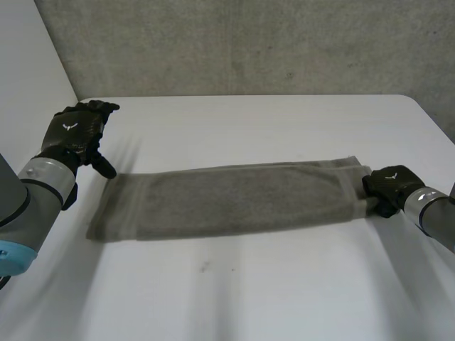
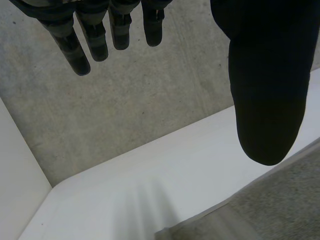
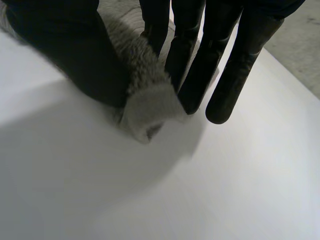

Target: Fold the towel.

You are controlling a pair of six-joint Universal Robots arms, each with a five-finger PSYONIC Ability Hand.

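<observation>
A grey towel (image 1: 234, 199), folded into a long strip, lies flat across the white table (image 1: 249, 298). My left hand (image 1: 75, 131) hovers above the table just beyond the strip's left end, open, fingers (image 2: 95, 35) straight and thumb (image 2: 265, 90) spread, holding nothing. The towel's left end (image 2: 280, 205) lies below that thumb. My right hand (image 1: 389, 186) is moving at the strip's right end. There its thumb (image 3: 75, 55) and fingers (image 3: 200, 75) pinch the near corner of the towel (image 3: 150, 105) against the table.
A concrete wall (image 1: 249, 42) runs behind the table's far edge, and a white side wall (image 1: 28, 64) stands at the left. Bare tabletop stretches in front of and behind the towel.
</observation>
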